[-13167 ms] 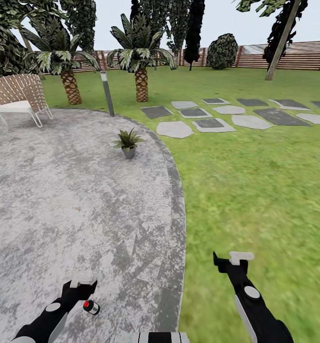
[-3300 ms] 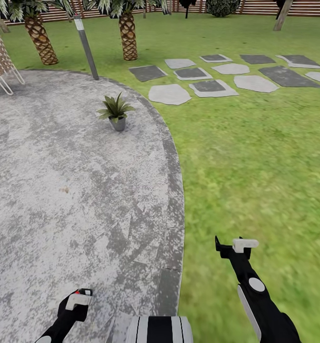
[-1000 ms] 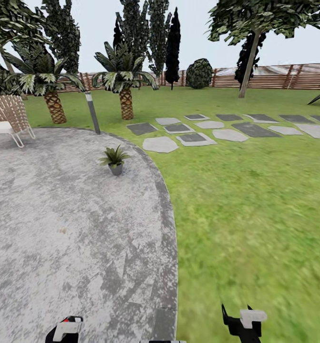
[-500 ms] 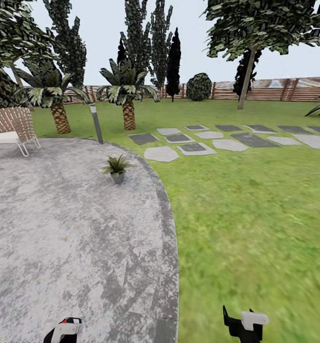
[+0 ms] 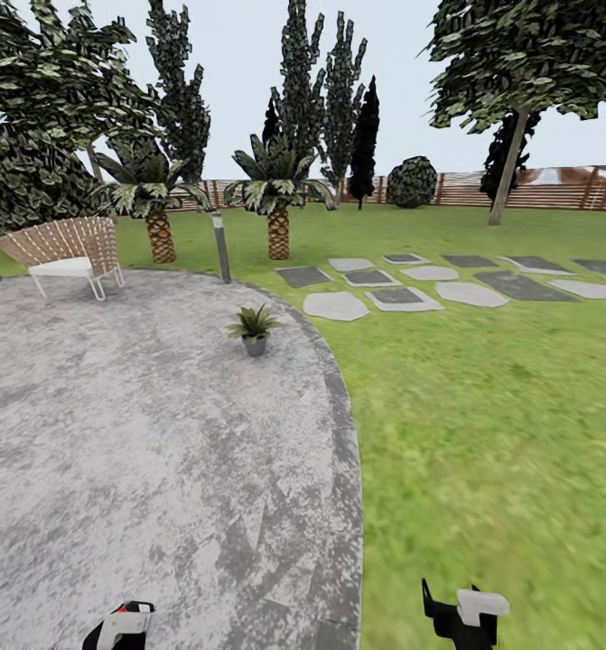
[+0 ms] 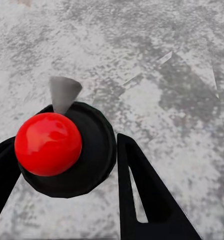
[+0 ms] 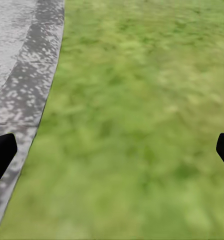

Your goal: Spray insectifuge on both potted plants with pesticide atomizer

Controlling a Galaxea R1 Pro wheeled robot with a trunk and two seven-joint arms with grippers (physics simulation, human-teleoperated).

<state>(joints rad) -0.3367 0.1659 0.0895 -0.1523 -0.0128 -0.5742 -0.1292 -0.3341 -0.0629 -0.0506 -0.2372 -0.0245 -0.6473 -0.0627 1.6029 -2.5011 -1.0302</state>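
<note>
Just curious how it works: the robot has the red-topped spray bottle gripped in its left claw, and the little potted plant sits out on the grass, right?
Not quite. The potted plant sits on the grey paved patio, near its edge, as the head view shows. The left gripper does hold the bottle.

Flat, even daylight, shadowless; soft blur on nearby lawn (image 5: 519, 469).

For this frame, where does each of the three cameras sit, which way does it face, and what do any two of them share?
Head view: on the robot's head, facing forward over the patio toward the potted plant; left gripper and right gripper at the bottom edge.
Left wrist view: looking down its fingers at the pesticide atomizer between them, paving below.
Right wrist view: looking down at the lawn, fingertips wide apart.
Shared: both wrist views show the patio.
</note>
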